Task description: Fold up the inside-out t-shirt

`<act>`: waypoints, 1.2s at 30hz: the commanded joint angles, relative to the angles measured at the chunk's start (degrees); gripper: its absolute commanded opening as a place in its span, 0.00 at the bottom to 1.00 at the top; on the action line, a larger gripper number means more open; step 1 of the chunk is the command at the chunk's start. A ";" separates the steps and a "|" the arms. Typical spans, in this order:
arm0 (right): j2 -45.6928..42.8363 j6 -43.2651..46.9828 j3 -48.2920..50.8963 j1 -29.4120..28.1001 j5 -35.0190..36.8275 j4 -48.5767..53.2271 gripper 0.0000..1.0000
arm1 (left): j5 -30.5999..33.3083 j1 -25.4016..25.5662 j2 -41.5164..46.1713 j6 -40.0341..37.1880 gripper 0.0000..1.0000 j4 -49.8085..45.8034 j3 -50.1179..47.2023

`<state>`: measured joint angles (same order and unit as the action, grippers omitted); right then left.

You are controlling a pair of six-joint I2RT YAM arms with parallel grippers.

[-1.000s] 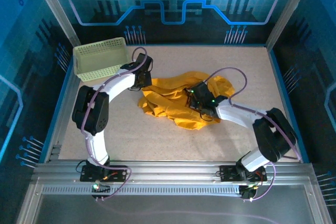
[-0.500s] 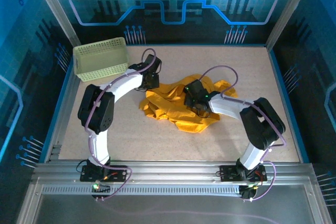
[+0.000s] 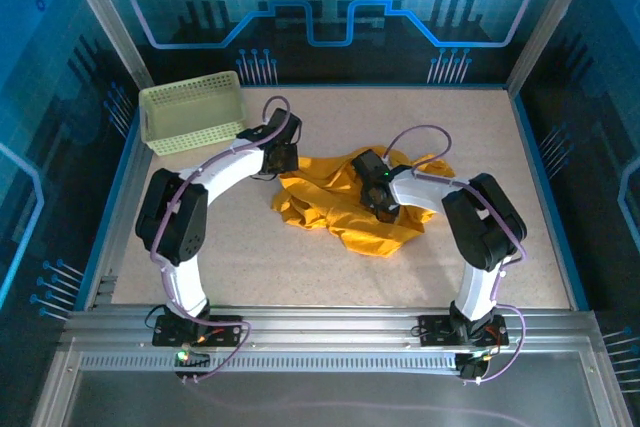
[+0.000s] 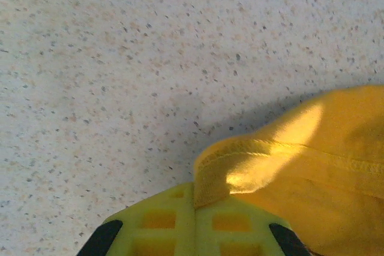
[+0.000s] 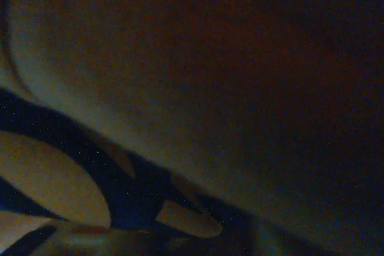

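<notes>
The inside-out t-shirt (image 3: pixel 345 217) sits bunched in a heap in the middle of the table (image 3: pixel 250 267). The right gripper (image 3: pixel 384 209) is pressed down into the shirt's right half, so buried and dark on the wrist view that you honestly can't tell if the jaws are apart or gripping cloth. Slightly farther back, at the shirt's left edge, the left gripper (image 4: pixel 195 205) is clamped fully closed on a stitched hem, and the pale green basket (image 3: pixel 190 115) sits in the far left corner, well apart.
</notes>
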<state>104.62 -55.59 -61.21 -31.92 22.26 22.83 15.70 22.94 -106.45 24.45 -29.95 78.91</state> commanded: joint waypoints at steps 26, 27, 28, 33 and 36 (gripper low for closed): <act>-30.63 19.94 6.19 -5.51 -17.62 -9.70 0.00 | -0.03 2.97 10.66 -6.06 0.55 -1.88 -2.61; -30.63 20.69 6.27 -5.60 -16.66 -9.11 0.00 | -2.32 3.31 14.57 -5.97 0.59 1.52 -5.43; -30.58 21.52 6.51 -5.54 -15.89 -9.18 0.00 | -4.90 3.43 18.43 -6.12 0.64 4.87 -8.16; -30.35 24.79 8.90 -6.04 -17.25 -13.23 0.00 | -21.80 5.09 30.99 -10.65 0.92 21.82 -17.60; -30.84 26.65 9.66 -7.34 -18.07 -15.69 0.00 | -25.15 6.46 27.24 -13.41 0.95 19.12 -13.62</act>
<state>75.59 -32.67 -52.05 -37.56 6.02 12.10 -0.12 28.23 -74.61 15.14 -14.48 64.20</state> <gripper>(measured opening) 0.068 0.945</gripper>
